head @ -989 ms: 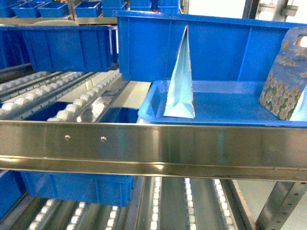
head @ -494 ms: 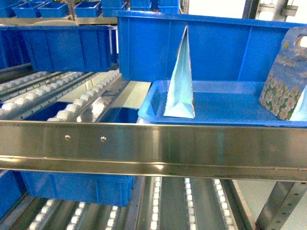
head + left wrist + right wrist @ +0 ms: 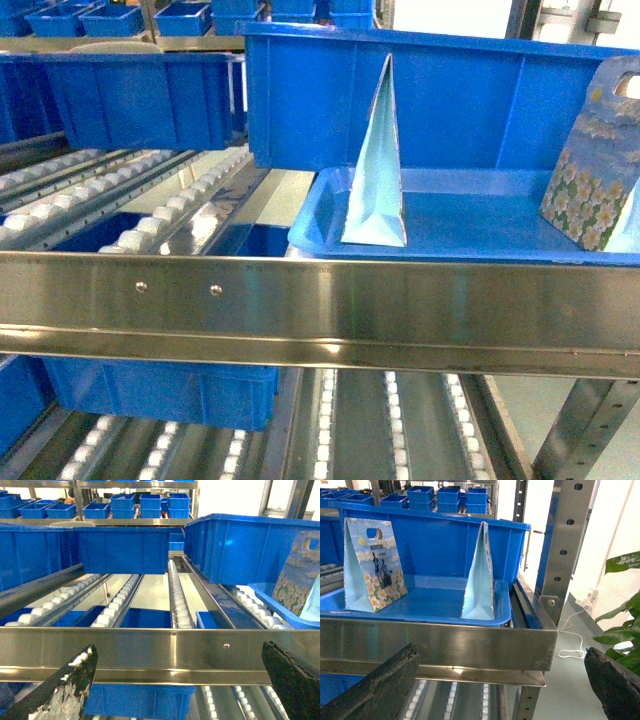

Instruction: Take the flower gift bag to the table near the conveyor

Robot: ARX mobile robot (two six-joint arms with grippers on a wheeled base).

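The flower gift bag [image 3: 597,170] stands upright at the right end of a shallow blue tray [image 3: 470,220] on the conveyor [image 3: 320,310]. In the right wrist view the flower gift bag [image 3: 375,565] is at the tray's left. A second pale blue bag [image 3: 378,160] stands edge-on in the same tray. My left gripper [image 3: 180,680] is open in front of the conveyor's steel front rail [image 3: 160,650], holding nothing. My right gripper [image 3: 500,680] is open too, below and in front of the tray [image 3: 420,612]. Neither gripper shows in the head view. The table is out of view.
A deep blue bin [image 3: 430,95] stands right behind the tray. More blue bins [image 3: 140,100] sit on the roller lanes [image 3: 180,200] to the left and on the lower level [image 3: 160,395]. A steel upright post [image 3: 565,540] bounds the rack's right end, with a green plant [image 3: 622,605] beyond.
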